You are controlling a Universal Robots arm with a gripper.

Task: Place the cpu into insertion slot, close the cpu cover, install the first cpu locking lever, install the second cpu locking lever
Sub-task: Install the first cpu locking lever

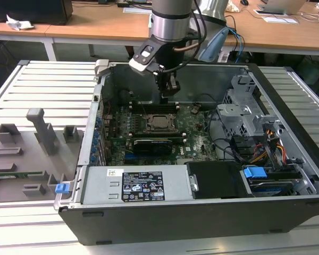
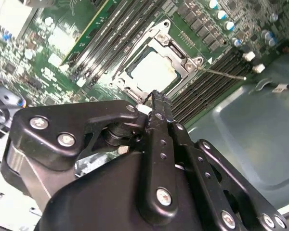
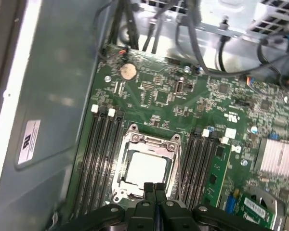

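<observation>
The cpu lies flat in the insertion slot on the green motherboard, its silvery top showing through the window of the cpu cover. The cover lies down over the chip. A thin metal locking lever sticks out from one socket corner across the memory slots. My gripper hangs above the back edge of the socket. Its black fingers are pressed together with nothing between them, the tips well above the socket's rim.
The motherboard sits deep in an open computer case with tall walls. Long black memory slots flank the socket on both sides. A metal drive cage and cable bundles fill the exterior view's right. A grey fixture tray lies outside, left.
</observation>
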